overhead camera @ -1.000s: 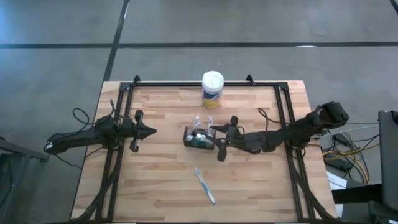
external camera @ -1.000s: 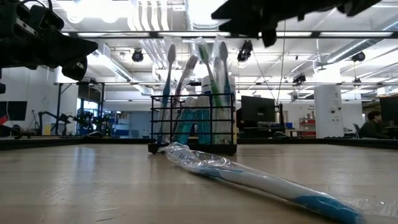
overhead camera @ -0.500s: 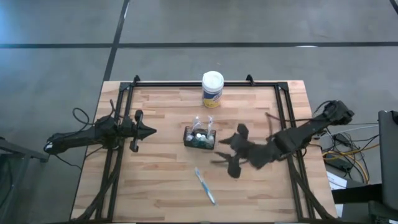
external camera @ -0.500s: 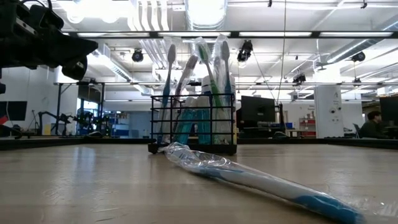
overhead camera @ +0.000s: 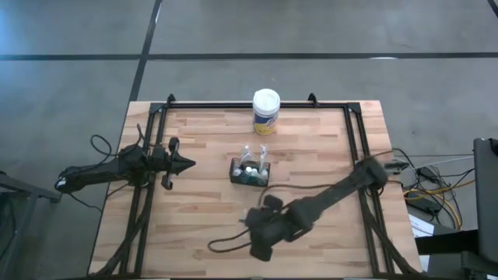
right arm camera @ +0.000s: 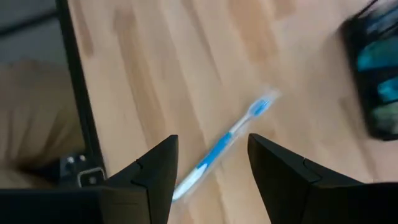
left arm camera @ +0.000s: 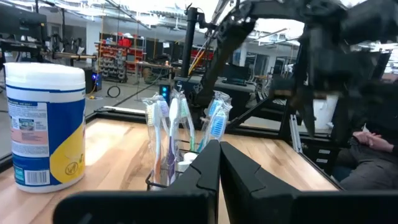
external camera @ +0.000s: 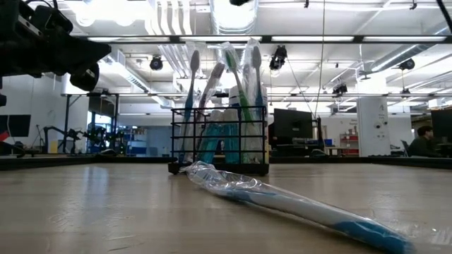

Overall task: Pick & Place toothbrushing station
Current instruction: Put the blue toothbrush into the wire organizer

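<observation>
Though most of the set is already standing in place, one brush is left out on the counter.
Right tool: the right tool (right arm camera: 210, 163) hangs over the near middle of the counter with its two fingers spread apart and nothing between them; the right wrist view looks straight down between them at the loose brush.
Loose toothbrush: a blue-handled toothbrush (right arm camera: 222, 146) in a clear wrapper lies flat on the wood, near of the caddy and apart from it; in the low view it (external camera: 282, 200) stretches toward the camera with its wrapped head end closest to the caddy's foot.
Caddy: the black wire-mesh caddy (overhead camera: 250, 172) stands upright about mid-counter, holding several upright toothbrushes (external camera: 233, 85) and small white-capped tubes (overhead camera: 251, 169).
Left tool: the left tool (overhead camera: 184, 164) waits to the left of the caddy, well apart from it, fingers clenched together on nothing.
Canister: a white-lidded canister with a yellow label (overhead camera: 265, 111) stands at the far edge, beyond the caddy.
Done: as I judge it, the caddy is already stocked with most of its brushes and tubes.
Left: the loose brush has yet to be grasped, lifted and stood in the caddy; the right tool looks lined up above it but not yet down on it.
Counter: the wooden counter (overhead camera: 202, 233) carries nothing else that I can make out.
</observation>
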Controlling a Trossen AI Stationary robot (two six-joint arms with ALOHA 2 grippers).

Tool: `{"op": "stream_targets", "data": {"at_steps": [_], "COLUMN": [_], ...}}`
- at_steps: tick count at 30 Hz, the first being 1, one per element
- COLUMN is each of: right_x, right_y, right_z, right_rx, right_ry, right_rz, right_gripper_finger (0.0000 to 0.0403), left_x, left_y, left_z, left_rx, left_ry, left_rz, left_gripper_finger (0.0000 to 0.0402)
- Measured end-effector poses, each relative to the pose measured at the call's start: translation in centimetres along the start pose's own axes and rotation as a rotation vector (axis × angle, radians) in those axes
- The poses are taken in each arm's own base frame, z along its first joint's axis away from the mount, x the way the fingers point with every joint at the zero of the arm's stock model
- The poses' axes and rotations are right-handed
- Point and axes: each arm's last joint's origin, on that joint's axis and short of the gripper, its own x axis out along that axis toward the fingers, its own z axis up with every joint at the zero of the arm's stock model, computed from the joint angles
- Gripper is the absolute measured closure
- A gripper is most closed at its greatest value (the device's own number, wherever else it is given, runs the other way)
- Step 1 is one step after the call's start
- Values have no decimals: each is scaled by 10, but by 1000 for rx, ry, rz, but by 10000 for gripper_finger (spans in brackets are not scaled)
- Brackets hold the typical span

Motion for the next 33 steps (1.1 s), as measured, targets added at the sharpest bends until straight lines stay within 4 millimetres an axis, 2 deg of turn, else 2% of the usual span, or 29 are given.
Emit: {"op": "stream_targets", "data": {"at_steps": [5, 13, 19, 24, 33], "right_x": [45, 96, 101, 104, 110], "right_y": [10, 11, 2, 3, 1], "right_z": [-1, -8, -12, -13, -11], "right_rx": [-2, 30, 61, 75, 197], "right_ry": [140, 280, 322, 340, 339], "right_rz": [-102, -149, -183, -152, -143], "right_gripper_finger": [207, 187, 169, 158, 161], "left_x": [0, 0, 0, 0, 0], "left_y": [0, 0, 0, 0, 0], "left_z": [0, 0, 0, 0, 0], "left_rx": [-9, -15, 14, 24, 19], "left_ry": [1, 2, 4, 5, 5], "left_rz": [-4, -7, -7, -7, -7], "left_gripper_finger": [390, 390, 390, 390, 390]}}
